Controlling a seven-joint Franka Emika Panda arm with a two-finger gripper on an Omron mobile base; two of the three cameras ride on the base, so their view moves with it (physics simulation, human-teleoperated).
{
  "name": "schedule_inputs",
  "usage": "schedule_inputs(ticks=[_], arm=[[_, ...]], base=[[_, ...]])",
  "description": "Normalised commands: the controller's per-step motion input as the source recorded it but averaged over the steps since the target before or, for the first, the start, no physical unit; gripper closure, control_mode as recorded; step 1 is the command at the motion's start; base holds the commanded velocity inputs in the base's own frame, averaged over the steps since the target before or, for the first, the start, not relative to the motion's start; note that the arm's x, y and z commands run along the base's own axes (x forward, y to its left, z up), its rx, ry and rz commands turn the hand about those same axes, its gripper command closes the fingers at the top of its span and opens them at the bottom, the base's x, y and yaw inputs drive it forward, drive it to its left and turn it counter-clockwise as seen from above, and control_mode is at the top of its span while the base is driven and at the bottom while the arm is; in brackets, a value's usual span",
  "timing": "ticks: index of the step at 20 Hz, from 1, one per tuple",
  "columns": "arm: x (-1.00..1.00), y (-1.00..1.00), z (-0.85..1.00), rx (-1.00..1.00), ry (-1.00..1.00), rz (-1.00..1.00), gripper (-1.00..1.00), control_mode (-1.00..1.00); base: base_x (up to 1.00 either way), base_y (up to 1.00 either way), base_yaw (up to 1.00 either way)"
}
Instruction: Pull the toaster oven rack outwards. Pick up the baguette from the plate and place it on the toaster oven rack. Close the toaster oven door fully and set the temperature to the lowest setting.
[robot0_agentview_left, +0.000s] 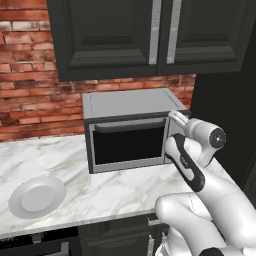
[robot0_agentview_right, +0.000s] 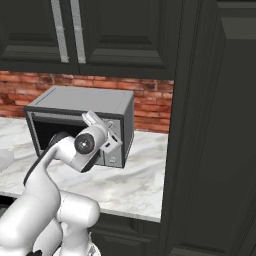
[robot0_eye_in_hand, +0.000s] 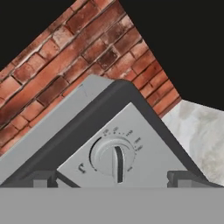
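Marble counter (robot0_agentview_left: 55, 160) holds bare plate (robot0_agentview_left: 36, 196); toaster oven (robot0_agentview_left: 131, 128) door shut.

grey oven, red brick, white marble

you see the toaster oven (robot0_agentview_left: 131, 103) in flat grey metal, its toaster oven door (robot0_agentview_left: 129, 144) grey-framed around a dark, near-black glass pane. the knob (robot0_eye_in_hand: 113, 156) in the hand view is pale grey with small dark tick marks around it. the plate (robot0_agentview_left: 37, 196) is plain white. the worktop (robot0_agentview_left: 60, 160) is white marble with grey veining. the wall (robot0_agentview_left: 30, 80) is red-brown brick with pale mortar. the cabinets (robot0_agentview_left: 110, 35) are black with silver handles.
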Motion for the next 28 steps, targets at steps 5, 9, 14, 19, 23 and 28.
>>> schedule_inputs(ticks=[5,9,14,19,23,28], arm=[[0.03,0.0,-0.01,0.0,0.0,0.0,-1.0,-1.0],[0.15,0.0,0.0,0.0,0.0,0.0,-1.0,-1.0],[0.31,-0.05,0.0,0.0,0.0,0.0,-1.0,-1.0],[0.05,0.0,0.0,0.0,-0.04,0.01,-1.0,-1.0],[0.0,-0.05,0.0,0.0,0.0,0.0,-1.0,-1.0],[0.0,-0.15,0.0,0.04,0.0,0.0,-1.0,-1.0]], base=[[0.0,0.0,0.0],[0.0,0.0,0.0],[0.0,0.0,0.0],[0.0,0.0,0.0],[0.0,0.0,0.0],[0.0,0.0,0.0]])
